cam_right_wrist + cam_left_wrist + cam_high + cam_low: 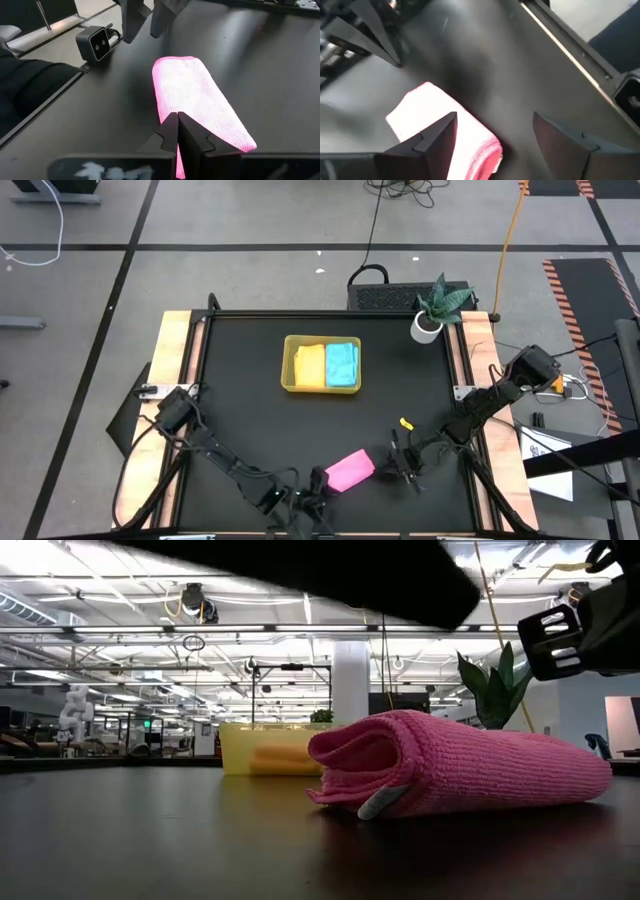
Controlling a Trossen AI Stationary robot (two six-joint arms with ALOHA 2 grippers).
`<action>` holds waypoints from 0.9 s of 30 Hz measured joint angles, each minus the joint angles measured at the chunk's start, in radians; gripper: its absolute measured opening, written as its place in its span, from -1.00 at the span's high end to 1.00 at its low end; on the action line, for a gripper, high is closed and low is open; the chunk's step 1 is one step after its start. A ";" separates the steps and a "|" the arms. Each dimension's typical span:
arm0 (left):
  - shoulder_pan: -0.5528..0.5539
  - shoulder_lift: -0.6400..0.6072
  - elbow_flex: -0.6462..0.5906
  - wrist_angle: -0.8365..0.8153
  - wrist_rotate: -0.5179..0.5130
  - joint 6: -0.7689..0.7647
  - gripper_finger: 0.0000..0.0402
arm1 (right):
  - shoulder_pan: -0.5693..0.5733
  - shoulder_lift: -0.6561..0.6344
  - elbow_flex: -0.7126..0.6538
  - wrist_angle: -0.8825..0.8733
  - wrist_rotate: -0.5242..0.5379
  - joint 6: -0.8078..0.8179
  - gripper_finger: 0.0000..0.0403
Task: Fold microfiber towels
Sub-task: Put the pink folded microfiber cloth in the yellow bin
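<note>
Black matting is covering the table (240, 380), with wooden strips running along its two sides and grey floor showing all round it.

Near the table's front edge the pink towel (350, 470) is lying folded into a thick pad, its layered edge showing in the low view (455, 775). It is sitting between the two end effectors. The left end effector (316, 482) is hanging just beside the towel's left end, released, its two dark fingers (432, 137) standing wide apart; one finger is showing in front of the towel (427, 107) in the left wrist view, with bare matting under the other. I cannot tell whether that finger is touching the cloth. The right end effector (398, 461) is sitting just beside the towel's right end, clenched, its fingertips (176, 131) pressed together with nothing between them, right at the edge of the pink cloth (197, 107).

Farther back from both end effectors, well apart from them, the tray (289, 365) is resting on the matting. Inside it the yellow towel (309, 366) is lying folded on the left and the blue towel (342, 365) folded on the right, the two touching along the middle.

Beyond the right end effector, at the table's far right corner, a potted plant (436, 308) is standing in a white pot.
</note>
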 joint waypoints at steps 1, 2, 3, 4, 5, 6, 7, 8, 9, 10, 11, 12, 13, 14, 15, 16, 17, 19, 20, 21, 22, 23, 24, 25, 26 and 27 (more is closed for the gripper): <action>-0.007 0.000 -0.001 -0.002 -0.020 0.013 -0.32 | 0.000 0.000 0.000 0.001 0.000 0.000 1.00; -0.012 0.000 -0.004 0.003 -0.036 0.028 -0.33 | 0.000 0.000 0.000 -0.001 0.000 0.000 1.00; -0.017 -0.001 -0.009 0.009 -0.049 0.042 -0.33 | 0.000 0.000 0.000 -0.003 0.000 0.000 1.00; -0.019 -0.001 -0.015 0.008 -0.065 0.052 -0.33 | 0.000 0.000 0.000 -0.003 0.000 0.000 1.00; -0.021 -0.001 -0.023 0.002 -0.077 0.059 -0.34 | 0.000 0.000 0.000 -0.003 0.000 0.000 1.00; -0.022 0.000 -0.030 -0.001 -0.079 0.066 -0.34 | 0.000 0.000 0.000 -0.003 0.000 0.000 1.00; -0.021 0.001 -0.036 -0.002 -0.079 0.069 -0.34 | 0.000 0.000 0.000 -0.003 0.000 0.000 1.00; -0.019 0.001 -0.042 0.000 -0.077 0.075 -0.34 | 0.000 0.000 0.000 -0.003 0.000 0.000 1.00; -0.016 0.001 -0.048 0.003 -0.074 0.078 -0.34 | 0.000 0.000 0.000 -0.003 0.000 0.000 1.00; -0.011 0.001 -0.054 0.006 -0.073 0.079 -0.34 | 0.000 0.000 0.000 -0.003 -0.001 0.001 1.00; -0.006 0.001 -0.062 0.004 -0.074 0.080 -0.34 | 0.000 0.000 0.000 -0.003 -0.001 0.002 1.00; -0.001 0.001 -0.069 0.000 -0.074 0.081 -0.34 | 0.000 0.000 0.000 -0.003 -0.001 0.005 1.00; 0.006 0.001 -0.078 0.000 -0.073 0.081 -0.34 | 0.000 0.000 0.000 -0.003 -0.001 0.005 1.00; 0.013 0.001 -0.086 0.001 -0.067 0.081 -0.34 | 0.000 0.000 0.000 -0.003 -0.001 0.005 1.00; 0.020 0.001 -0.094 0.004 -0.054 0.077 -0.34 | 0.000 0.000 0.000 -0.001 -0.001 0.005 1.00; 0.028 0.001 -0.104 0.005 -0.038 0.074 -0.34 | 0.000 0.000 0.000 -0.001 -0.001 0.005 1.00; 0.036 0.001 -0.113 0.003 -0.023 0.065 -0.34 | 0.000 0.000 0.000 -0.001 -0.001 0.005 1.00; 0.049 0.001 -0.127 0.001 -0.013 0.057 -0.34 | 0.000 0.000 0.000 -0.001 -0.001 0.005 1.00; 0.055 0.001 -0.129 0.002 -0.013 0.055 -0.34 | 0.000 0.000 0.000 -0.001 -0.001 0.005 1.00; 0.060 0.001 -0.130 0.005 -0.013 0.056 -0.34 | 0.000 0.000 0.000 -0.001 -0.001 0.005 1.00; 0.064 0.001 -0.130 0.008 -0.008 0.061 -0.34 | 0.000 0.000 0.000 -0.001 -0.001 0.005 1.00; 0.068 0.001 -0.130 0.011 -0.003 0.068 -0.34 | 0.000 0.000 0.000 -0.001 -0.001 0.005 1.00; 0.072 0.001 -0.130 0.014 0.007 0.075 -0.34 | 0.000 0.000 0.000 -0.001 -0.001 0.005 1.00; 0.076 0.001 -0.130 0.016 0.019 0.079 -0.34 | 0.000 0.000 0.000 -0.001 -0.001 0.005 1.00; 0.081 0.001 -0.130 0.016 0.029 0.083 -0.34 | 0.000 0.000 0.000 -0.001 -0.001 0.005 1.00; 0.085 0.001 -0.130 0.016 0.042 0.090 -0.34 | 0.000 0.000 0.000 -0.001 -0.001 0.005 1.00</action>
